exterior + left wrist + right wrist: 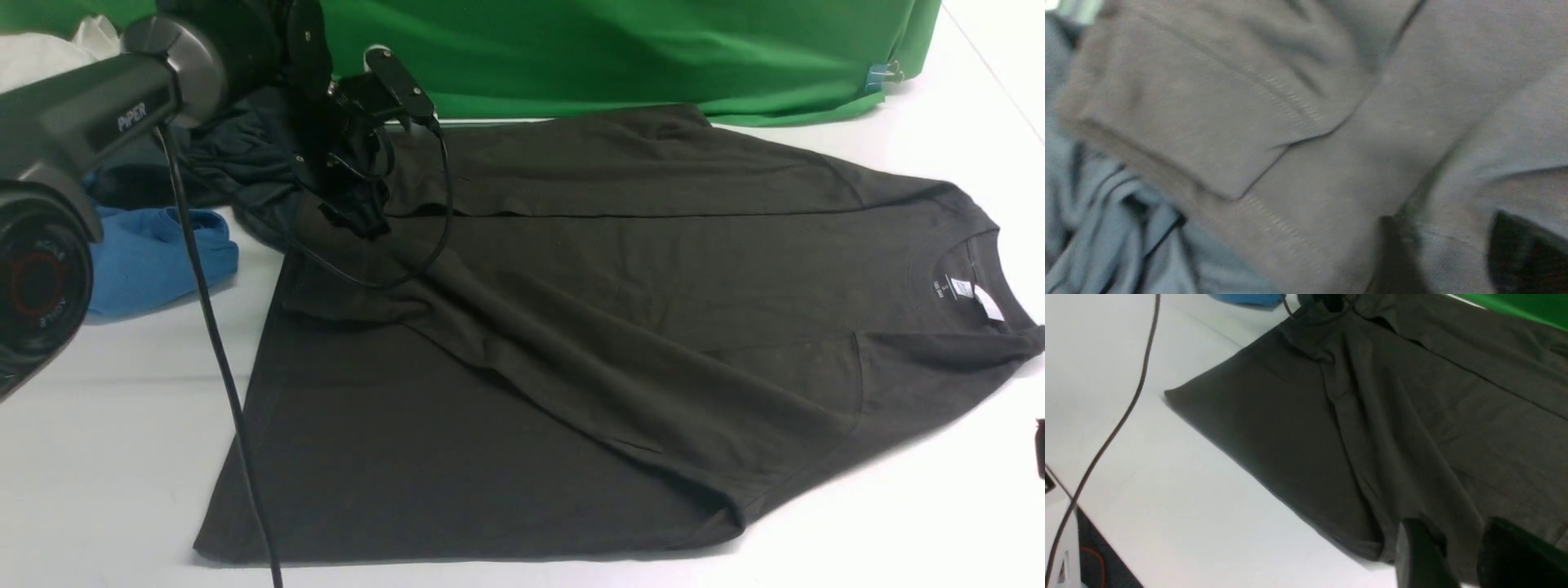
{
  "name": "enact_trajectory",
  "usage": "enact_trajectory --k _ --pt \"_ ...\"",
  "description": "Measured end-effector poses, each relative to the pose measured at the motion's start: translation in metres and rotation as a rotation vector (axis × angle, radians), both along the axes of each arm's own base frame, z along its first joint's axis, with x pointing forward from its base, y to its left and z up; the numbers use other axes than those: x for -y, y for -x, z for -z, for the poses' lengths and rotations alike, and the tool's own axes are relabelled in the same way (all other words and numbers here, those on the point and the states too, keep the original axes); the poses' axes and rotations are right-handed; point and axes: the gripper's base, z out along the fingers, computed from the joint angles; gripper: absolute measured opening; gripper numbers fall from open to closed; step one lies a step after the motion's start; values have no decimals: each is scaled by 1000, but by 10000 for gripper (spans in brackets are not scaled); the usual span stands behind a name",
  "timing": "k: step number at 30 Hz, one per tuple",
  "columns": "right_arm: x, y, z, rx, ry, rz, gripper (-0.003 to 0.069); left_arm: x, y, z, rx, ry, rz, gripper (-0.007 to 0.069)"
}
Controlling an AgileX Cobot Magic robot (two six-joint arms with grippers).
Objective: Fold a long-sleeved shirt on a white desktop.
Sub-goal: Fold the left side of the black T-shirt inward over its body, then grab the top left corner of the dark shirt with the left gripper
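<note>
Front view first: your long-sleeved shirt lies spread flat across the white desktop. Its collar is over on your right with the small white labels showing, and the hem is on your left. You can see the far sleeve folded in along the back edge of the body. The near sleeve runs in a long diagonal from the right shoulder up toward the far left corner. That is where your left gripper sits, low over the sleeve end, black against dark cloth. A black cable hangs from that arm and crosses the hem toward you. Just beyond the gripper, the teal-grey garment lies bunched against the shirt's corner, with the blue garment beside it and the green backdrop behind.

Left wrist view is close and smeared. A stitched cuff lies on top of more brown cloth, with grey-blue folds next to it and two dark fingers at the frame's edge. You cannot tell from this whether that pincer is parted or pinching.

Right wrist view: your right gripper hangs above the shirt's near edge. Its jaws stand apart with a modest gap, only flat fabric shows through it, and nothing is gripped. In the front view just a sliver of it shows at the right border.
</note>
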Motion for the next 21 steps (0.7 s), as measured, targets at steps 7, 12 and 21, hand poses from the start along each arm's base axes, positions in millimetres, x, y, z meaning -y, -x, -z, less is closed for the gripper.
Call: enact_trajectory --k 7,12,21 --pt "-9 -5 4 -4 49 4 271 -5 11 -33 24 23 -146 581" --pt "-36 -20 16 -3 202 7 335 1 53 -65 -56 85 -167 227" --pt "-88 -58 54 -140 476 -63 345 10 145 -75 -121 259 -206 14"
